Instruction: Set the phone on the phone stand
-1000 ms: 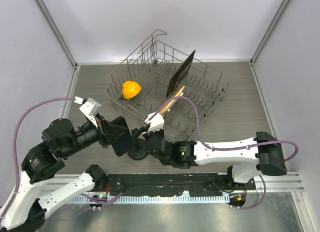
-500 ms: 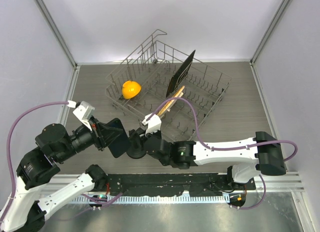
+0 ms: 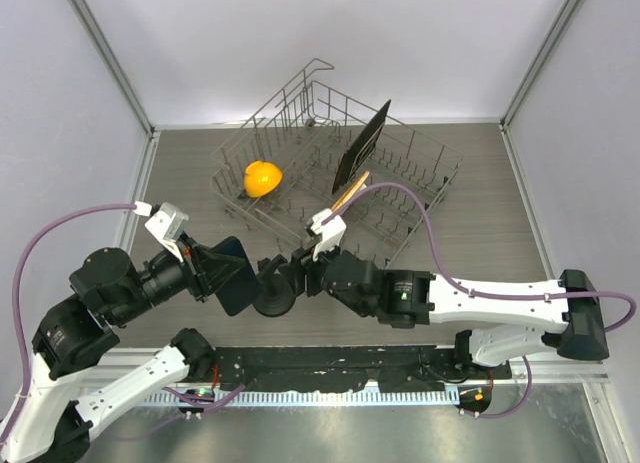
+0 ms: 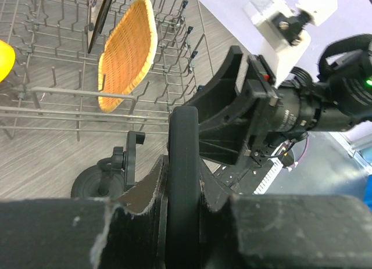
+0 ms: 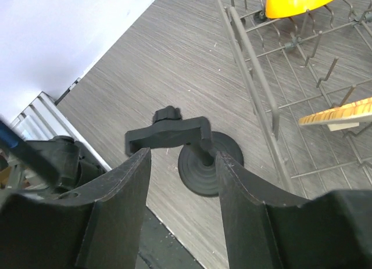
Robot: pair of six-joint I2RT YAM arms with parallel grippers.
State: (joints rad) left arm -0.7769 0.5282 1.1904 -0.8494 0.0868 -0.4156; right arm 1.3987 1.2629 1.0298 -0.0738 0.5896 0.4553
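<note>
phone point(image 3: 237, 281): pinched edge-on in the left gripper point(image 3: 212, 271), off the worktop by the near edge, left of centre, just beside the stand.
left jaws: pressed onto the two flat faces of the phone at one end, free end poking out toward the stand.
phone stand point(image 5: 204, 170): upright on its disc base near the near edge, just in front of the wire rack point(image 3: 400, 173), clip on top and nothing in it.
right gripper point(image 5: 183, 155): jaws spread, the stand's arm just beyond the fingertips; cannot tell whether touching it.
handling: stiff, thin, glossy, so probably light and slippery. best held flat on the broad faces near one end, leaving the other end bare for the clip.
risk: likely to twist in the pads, or to tip the small stand when pushed in. probably worth bracing the stand first.
</note>
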